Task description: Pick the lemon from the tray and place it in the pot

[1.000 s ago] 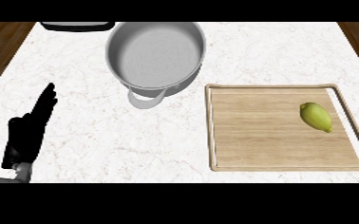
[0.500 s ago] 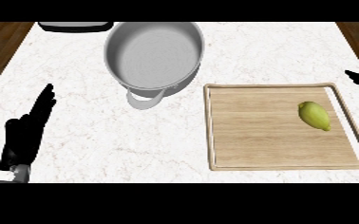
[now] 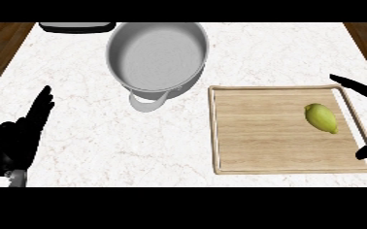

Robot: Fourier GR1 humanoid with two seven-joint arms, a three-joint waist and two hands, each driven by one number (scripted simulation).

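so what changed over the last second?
The right hand has come into view at the right edge, its fingers now showing above and below the lemon, not touching it. Nothing has been taken hold of. The lemon stays on the tray, the pot is unmoved, and the left hand rests open at the left edge as before.

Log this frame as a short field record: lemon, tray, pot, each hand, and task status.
lemon: lying on the tray, right part, untouched
tray: wooden, on the counter right of the pot
pot: grey, nothing inside, handle toward the robot
left hand: open, resting at the view's left edge, fingers up
right hand: only fingertips show at the right edge, beside the tray
task status: lemon not yet picked
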